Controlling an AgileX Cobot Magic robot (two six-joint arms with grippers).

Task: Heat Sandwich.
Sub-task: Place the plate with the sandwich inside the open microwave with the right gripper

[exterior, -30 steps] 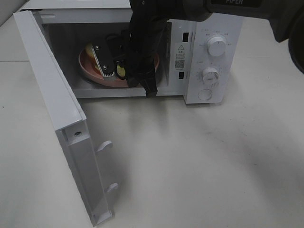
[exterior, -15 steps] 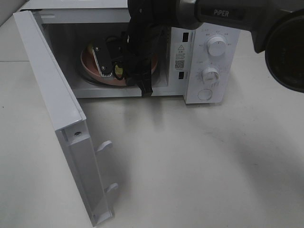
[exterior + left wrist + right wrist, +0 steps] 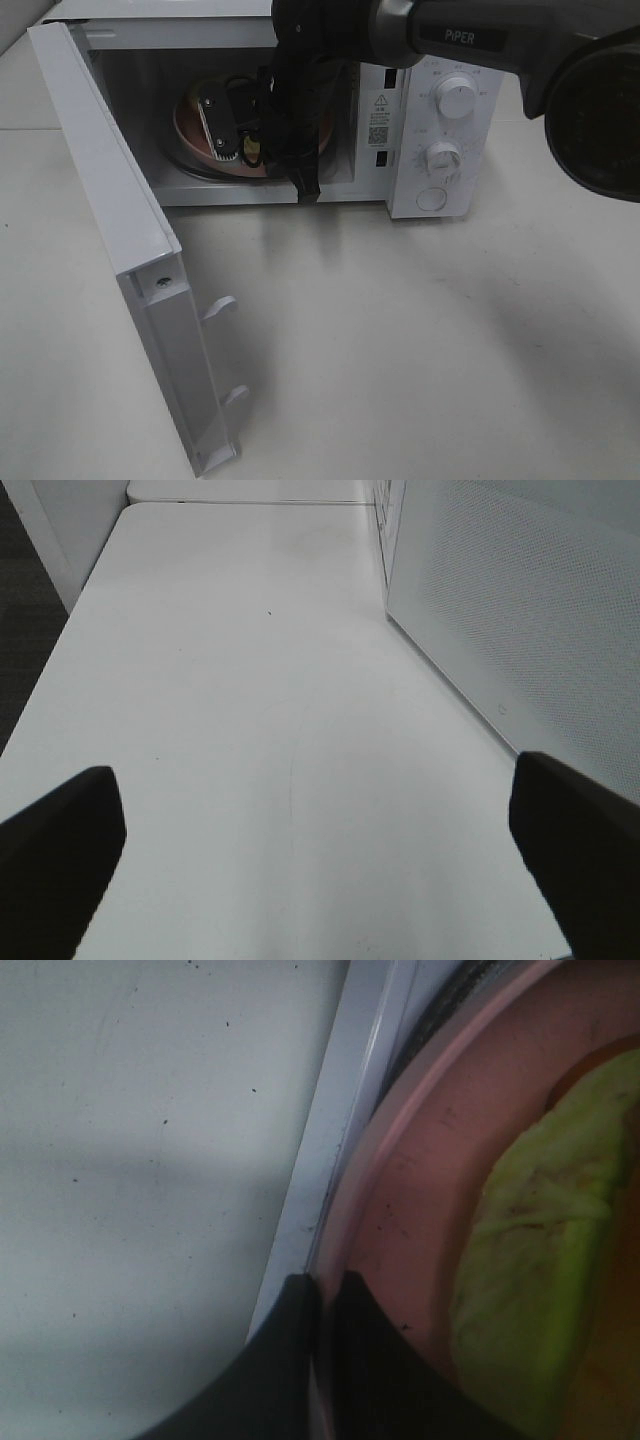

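Pink plate [image 3: 188, 125] sits deeper inside the microwave [image 3: 405, 190], upper left, than a second ago. Right gripper [image 3: 322, 1295] pinches its rim; left gripper [image 3: 315, 810] gapes wide. Sandwich [image 3: 540, 1280] lies on it, orientation hidden.

A: Can you see the whole sandwich [image 3: 540, 1260]?
B: No. Up close only a green, fuzzy bit shows, and the picture's edge cuts the rest off. From up high the right arm [image 3: 300, 110] covers nearly all of it.
A: And the plate [image 3: 420, 1190]?
B: Cut off too. From high up just some pink rim peeks out beside the arm.
A: What do the words on the microwave [image 3: 405, 170] say?
B: The sticker [image 3: 380, 104] and the marks round the knobs [image 3: 456, 100] are too tiny to read.
A: The left gripper [image 3: 318, 870]?
B: Only the ends of two dark fingers [image 3: 60, 870] show, one in each corner; the rest is cut off.
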